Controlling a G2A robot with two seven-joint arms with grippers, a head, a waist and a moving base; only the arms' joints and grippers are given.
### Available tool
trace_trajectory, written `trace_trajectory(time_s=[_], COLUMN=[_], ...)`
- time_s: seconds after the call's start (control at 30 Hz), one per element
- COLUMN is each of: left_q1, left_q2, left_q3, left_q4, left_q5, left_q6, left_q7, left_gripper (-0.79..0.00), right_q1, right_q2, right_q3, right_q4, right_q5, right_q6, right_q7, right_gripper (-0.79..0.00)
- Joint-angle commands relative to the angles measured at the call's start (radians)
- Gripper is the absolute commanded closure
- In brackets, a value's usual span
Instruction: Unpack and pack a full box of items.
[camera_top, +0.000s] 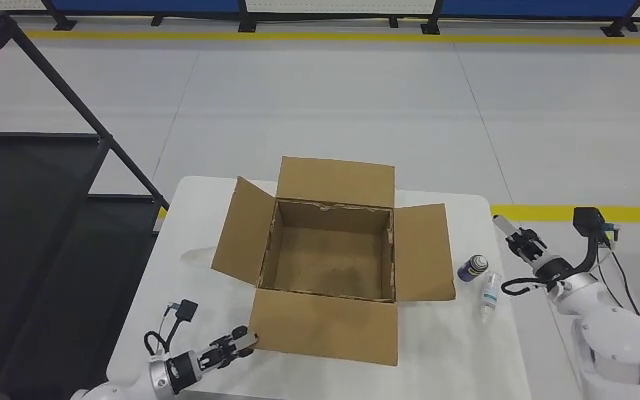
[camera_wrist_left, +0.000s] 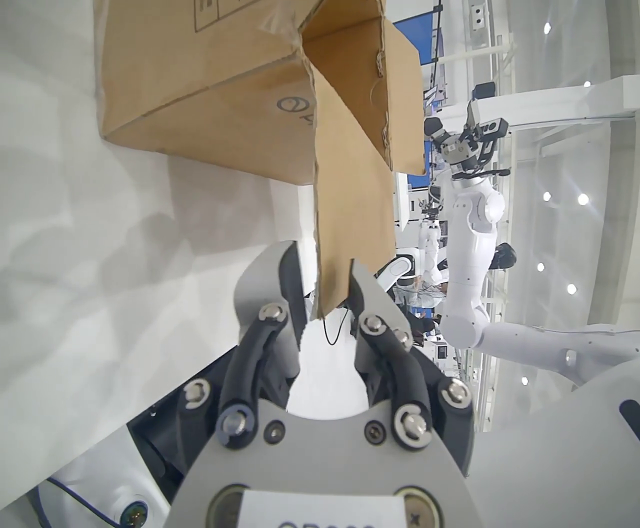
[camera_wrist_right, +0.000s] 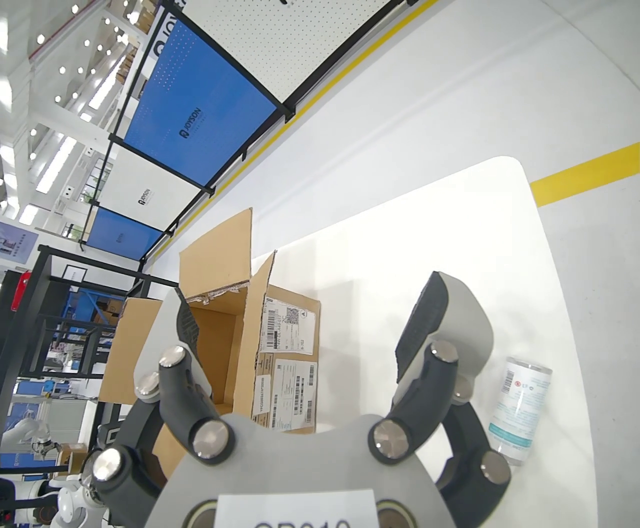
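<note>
The box (camera_top: 333, 214) sat open-topped in the middle of the surface (camera_top: 440, 350), long axis running 9 to 3 o'clock. Its four flaps were splayed outward and nothing was visible inside. It was probably light, stiff card that creases at the folds, best held by a flap edge or by opposite walls.

The left gripper (camera_wrist_left: 324, 280) had its fingers parted around a corner of the 6 o'clock flap (camera_top: 325, 330), not visibly pinching it. The right gripper (camera_wrist_right: 307, 289) hung at 3 o'clock, fingers spread wide and empty.

At 3 o'clock of the box, a dark, light-topped bottle (camera_top: 474, 267) stood upright. A clear bottle (camera_top: 488, 297) lay just beside it, roughly 12 to 6, smooth and likely to roll.
</note>
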Motion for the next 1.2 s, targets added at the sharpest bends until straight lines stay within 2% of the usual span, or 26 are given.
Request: trace_trajectory(time_s=[0.0, 0.3, 0.47, 0.6, 0.77, 0.93, 1.0, 1.17], left_q1=[0.025, 0.185, 0.276, 0.329, 0.398, 0.437, 0.438, 0.438], left_q2=[0.003, 0.011, 0.010, 0.009, 0.007, 0.007, 0.007, 0.007], left_q3=[-0.019, -0.155, -0.228, -0.282, -0.354, -0.414, -0.415, -0.415], left_q4=[-0.023, -0.134, -0.189, -0.222, -0.258, -0.288, -0.290, -0.290], left_q5=[-0.011, -0.021, -0.053, -0.065, -0.120, -0.171, -0.175, -0.175], left_q6=[-0.006, -0.059, -0.120, -0.161, -0.225, -0.252, -0.253, -0.253], left_q7=[0.018, 0.143, 0.225, 0.274, 0.318, 0.328, 0.325, 0.325], left_gripper=[-0.785, -0.785, -0.785, -0.785, -0.785, -0.785, -0.785, -0.785], right_q1=[0.000, 0.000, -0.002, -0.034, -0.137, -0.252, -0.279, -0.279], right_q2=[0.000, 0.000, 0.000, 0.006, 0.015, 0.033, 0.036, 0.036], right_q3=[0.000, 0.000, -0.001, -0.025, 0.025, 0.109, 0.130, 0.130], right_q4=[0.001, 0.001, -0.001, -0.028, -0.063, -0.081, -0.087, -0.087], right_q5=[0.002, 0.002, -0.003, -0.097, -0.207, -0.328, -0.377, -0.377], right_q6=[-0.003, -0.003, -0.003, -0.089, -0.168, -0.295, -0.275, -0.275], right_q7=[0.000, 0.000, -0.004, -0.015, -0.051, 0.015, 0.012, 0.012], right_gripper=[-0.785, -0.785, -0.785, -0.785, -0.785, -0.785, -0.785, -0.785])
